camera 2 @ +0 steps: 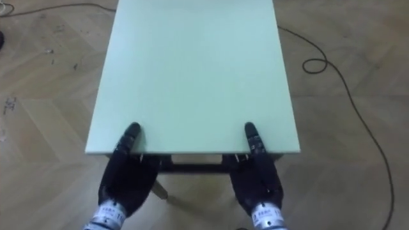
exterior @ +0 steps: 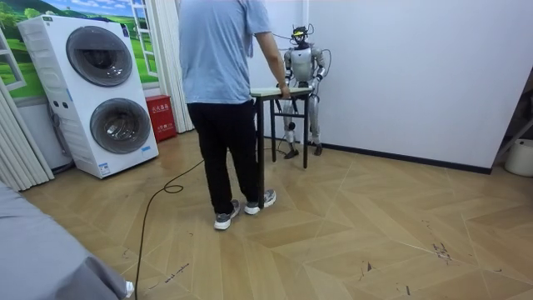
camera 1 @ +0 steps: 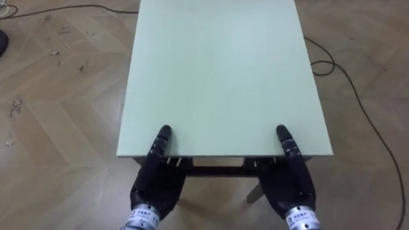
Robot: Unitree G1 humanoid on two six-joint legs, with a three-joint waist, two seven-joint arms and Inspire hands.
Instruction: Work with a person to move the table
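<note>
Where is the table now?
In the room view the table is near the white wall, between the person and the robot; in the eye views its near edge is gripped by the left hand and right hand.

A pale green rectangular table (camera 1: 223,70) with dark legs stands on herringbone wood floor (camera 1: 57,128); left hand (camera 1: 156,185) and right hand (camera 1: 291,188) thumbs lie on its near edge.

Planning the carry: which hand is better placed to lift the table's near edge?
Neither alone: left hand and right hand both sit at the table's near edge, about equally far from its corners; use both.
</note>
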